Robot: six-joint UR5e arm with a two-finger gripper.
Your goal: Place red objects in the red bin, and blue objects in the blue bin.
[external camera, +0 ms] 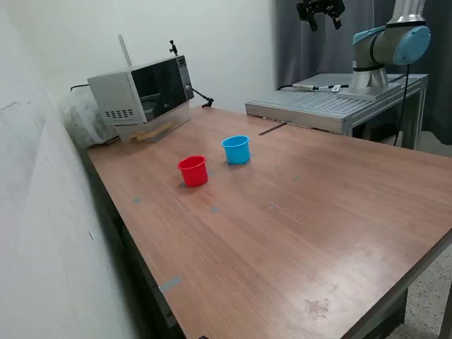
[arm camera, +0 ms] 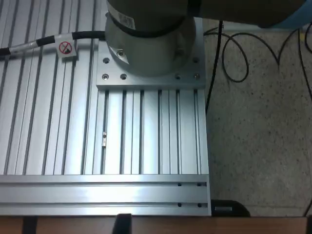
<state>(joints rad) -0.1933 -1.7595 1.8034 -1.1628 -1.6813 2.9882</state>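
The red cup [external camera: 193,170] stood upright on the wooden table [external camera: 296,219], with the light blue cup [external camera: 236,149] just beside it, a little farther back and toward the exterior view's right; the two were close but not touching. No small cubes could be made out on the tabletop, and the insides of both cups were hidden from this angle. Behind the cups, near the wall, sat a grey microwave [external camera: 143,95] with a dark door. Toward the exterior view's right, a ribbed aluminium platform [external camera: 332,102] adjoined the table's far edge and carried the arm's base [arm camera: 148,39], with black cables [arm camera: 234,58] lying on the speckled floor alongside. The gripper [external camera: 320,12] hung high above the platform, well apart from both cups, its dark fingers looking spread with nothing between them, though it was small in the picture.
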